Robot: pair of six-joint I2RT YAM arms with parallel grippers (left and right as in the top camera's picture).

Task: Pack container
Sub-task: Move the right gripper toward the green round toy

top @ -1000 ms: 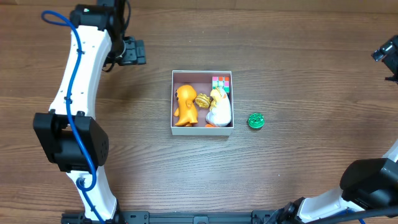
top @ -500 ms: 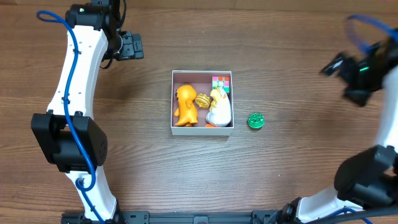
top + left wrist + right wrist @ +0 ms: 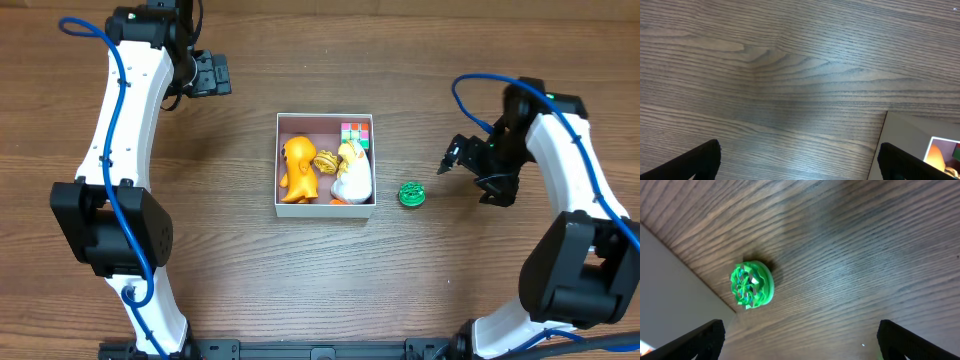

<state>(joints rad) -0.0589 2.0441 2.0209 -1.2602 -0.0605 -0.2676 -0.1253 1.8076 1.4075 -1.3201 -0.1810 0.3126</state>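
Note:
The container [image 3: 277, 165] is a shallow white-walled box in the middle of the table, with a pinkish floor. It holds an orange toy [image 3: 297, 168], a white and yellow duck-like toy [image 3: 352, 176], a coloured cube [image 3: 355, 133] and a small yellow piece [image 3: 326, 160]. A round green toy [image 3: 411, 194] lies on the wood just right of the box, and shows in the right wrist view as the green toy [image 3: 751, 284]. My right gripper [image 3: 465, 172] hangs open a little to its right. My left gripper [image 3: 222, 82] is open, far to the upper left of the box.
In the left wrist view a corner of the container [image 3: 905, 145] shows at the lower right, over bare wood. The right wrist view has the box wall [image 3: 670, 295] at its left edge. Both arms rise from the table's near edge.
My right arm has swung in from the far right edge to just right of the green toy. The left arm shifted slightly a second ago and has stayed still since.

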